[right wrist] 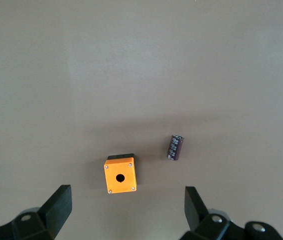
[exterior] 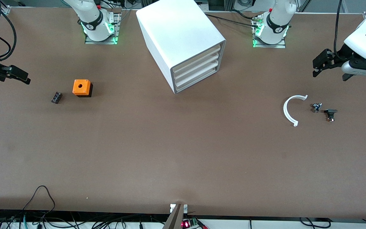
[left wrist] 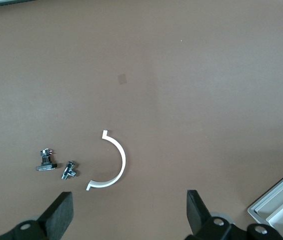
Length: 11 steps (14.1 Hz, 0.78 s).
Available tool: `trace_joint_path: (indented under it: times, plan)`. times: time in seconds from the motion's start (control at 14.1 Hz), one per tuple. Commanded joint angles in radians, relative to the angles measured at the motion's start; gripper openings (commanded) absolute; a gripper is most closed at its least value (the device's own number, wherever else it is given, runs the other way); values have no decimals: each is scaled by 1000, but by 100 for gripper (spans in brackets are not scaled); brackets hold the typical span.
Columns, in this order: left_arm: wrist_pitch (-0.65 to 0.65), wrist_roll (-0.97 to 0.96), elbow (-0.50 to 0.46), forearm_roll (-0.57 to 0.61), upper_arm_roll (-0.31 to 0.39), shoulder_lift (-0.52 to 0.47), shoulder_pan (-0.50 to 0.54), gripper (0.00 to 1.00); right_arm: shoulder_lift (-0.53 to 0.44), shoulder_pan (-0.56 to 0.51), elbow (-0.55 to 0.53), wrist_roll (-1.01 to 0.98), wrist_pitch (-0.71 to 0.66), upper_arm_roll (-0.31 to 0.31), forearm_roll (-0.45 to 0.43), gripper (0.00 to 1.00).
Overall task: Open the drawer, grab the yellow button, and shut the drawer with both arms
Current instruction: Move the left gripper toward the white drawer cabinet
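Front view: white cabinet (exterior: 183, 41) stands on brown surface (exterior: 183, 152) between the two arm bases, all three drawers shut, top drawer (exterior: 199, 58) flush with the two below. Button not visible anywhere. Toward the right arm's end: orange cube (exterior: 81, 87) with round hole, small black ridged part (exterior: 56, 97) beside it, slightly nearer the camera. Toward the left arm's end: white curved clip (exterior: 292, 109), small metal part (exterior: 316, 107), black bracket part (exterior: 330, 114), near each other, not touching. Left pincer (exterior: 319, 65) hangs over bare surface at that end; right pincer (exterior: 17, 75) over the other end. Left wrist view: left pincer (left wrist: 129, 217) fingers spread wide, empty, clip (left wrist: 110, 161) and two small parts on surface below, cabinet corner (left wrist: 279, 210) at edge. Right wrist view: right pincer (right wrist: 129, 212) fingers spread wide, empty, cube (right wrist: 120, 175) and ridged part (right wrist: 175, 147) below.
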Motion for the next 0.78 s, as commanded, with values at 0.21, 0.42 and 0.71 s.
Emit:
trace_joint_path:
  times: [0.21, 0.42, 0.71]
  plan:
    - [-29, 13, 74, -15, 0, 48, 6, 100, -16, -1, -15, -13, 14, 2, 9, 100]
    - [-29, 14, 84, -15, -9, 48, 4, 100, -16, -1, -15, -13, 15, 2, 9, 100]
    - [-36, 13, 87, -15, -11, 52, 3, 100, -16, -1, -15, -13, 15, 2, 9, 100]
